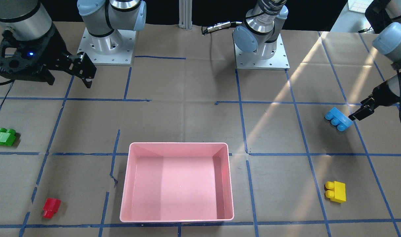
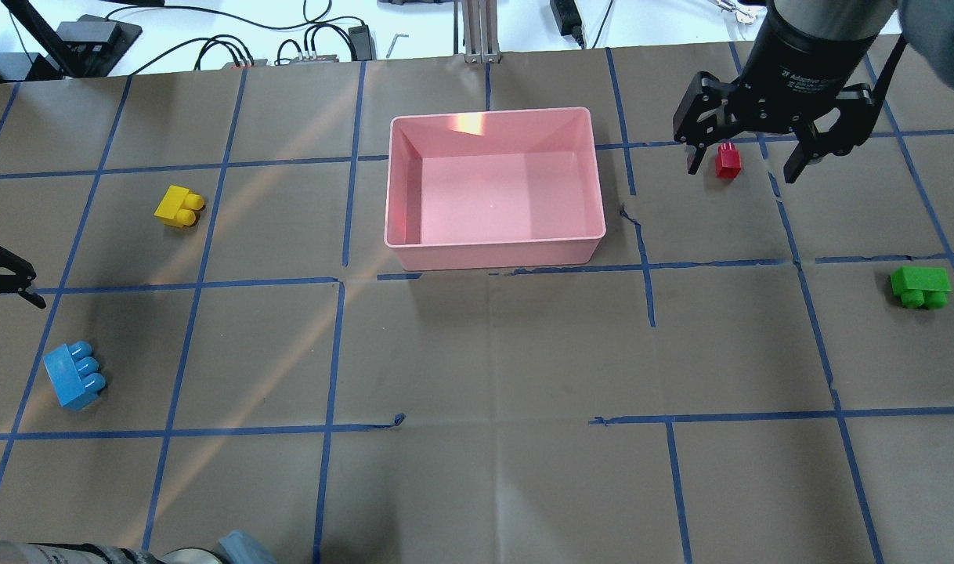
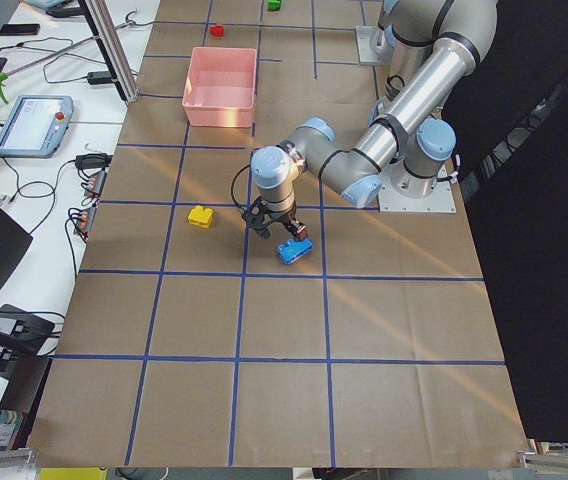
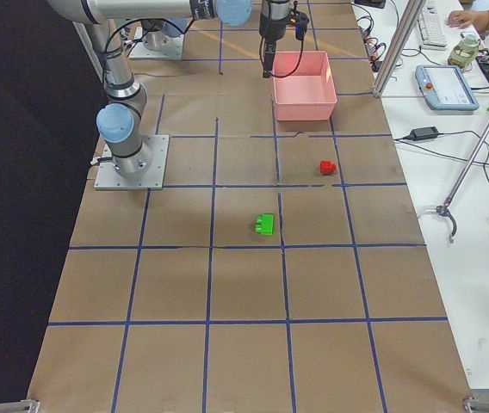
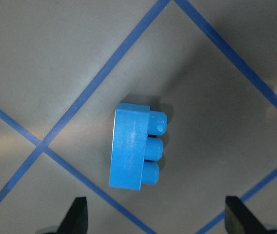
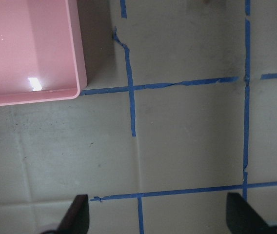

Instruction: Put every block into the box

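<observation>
Both jaws apart, empty; blue block (image 5: 128,146) on its side, studs sideways, long axis askew to tape (image 5: 102,70).

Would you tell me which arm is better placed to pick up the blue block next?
Left. The left gripper hovers open right by the blue block, which shows in its wrist view; the right gripper is across the table beyond the box.

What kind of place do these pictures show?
Probably a robotics lab workstation: a left arm and a right arm bolted to a paper-covered table marked with a blue tape grid, beside a white desk holding a teach pendant.
</observation>
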### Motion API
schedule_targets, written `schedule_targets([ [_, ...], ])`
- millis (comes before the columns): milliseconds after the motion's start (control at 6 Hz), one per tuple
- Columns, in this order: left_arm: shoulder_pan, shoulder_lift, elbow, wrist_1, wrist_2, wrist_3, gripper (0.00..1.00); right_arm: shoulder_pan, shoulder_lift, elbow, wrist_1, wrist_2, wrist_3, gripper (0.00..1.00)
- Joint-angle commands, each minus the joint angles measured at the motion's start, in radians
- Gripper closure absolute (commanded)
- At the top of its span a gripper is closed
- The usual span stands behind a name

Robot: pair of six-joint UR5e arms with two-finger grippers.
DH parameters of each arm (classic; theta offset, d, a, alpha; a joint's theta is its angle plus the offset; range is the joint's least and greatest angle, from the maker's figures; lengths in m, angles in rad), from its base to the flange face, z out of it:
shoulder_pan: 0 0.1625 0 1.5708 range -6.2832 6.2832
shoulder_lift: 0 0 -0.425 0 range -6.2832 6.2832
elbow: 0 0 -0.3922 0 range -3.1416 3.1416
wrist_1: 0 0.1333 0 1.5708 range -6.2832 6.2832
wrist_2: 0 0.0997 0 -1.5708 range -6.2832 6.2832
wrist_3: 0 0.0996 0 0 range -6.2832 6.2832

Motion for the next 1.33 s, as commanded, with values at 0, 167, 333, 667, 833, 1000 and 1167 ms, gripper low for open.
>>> schedule_targets([
  [0,0.017,-0.028,-0.127,0.212,0.000,0.068,0.01,-0.160,0.005,0.003,-0.022,-0.006,-0.105,0.00],
  [167,0.031,-0.058,-0.139,0.229,-0.003,0.070,0.01,-0.262,0.005,0.006,-0.023,-0.006,-0.242,0.00],
  [333,0.034,-0.072,-0.150,0.240,0.000,0.073,0.01,-0.370,0.013,0.008,-0.023,-0.008,-0.396,0.00],
  [667,0.036,-0.086,-0.155,0.241,0.000,0.073,0.03,-0.540,0.066,0.008,-0.084,-0.038,-0.478,0.00],
  [833,0.036,-0.088,-0.155,0.243,-0.006,0.071,0.20,-0.582,0.134,0.008,-0.174,-0.040,-0.476,0.00],
  [1000,0.036,-0.088,-0.155,0.244,-0.008,0.074,0.31,-0.584,0.189,0.018,-0.199,-0.038,-0.464,0.01],
  [1167,0.036,-0.088,-0.155,0.244,-0.006,0.086,0.49,-0.584,0.237,0.071,-0.283,-0.026,-0.453,0.01],
])
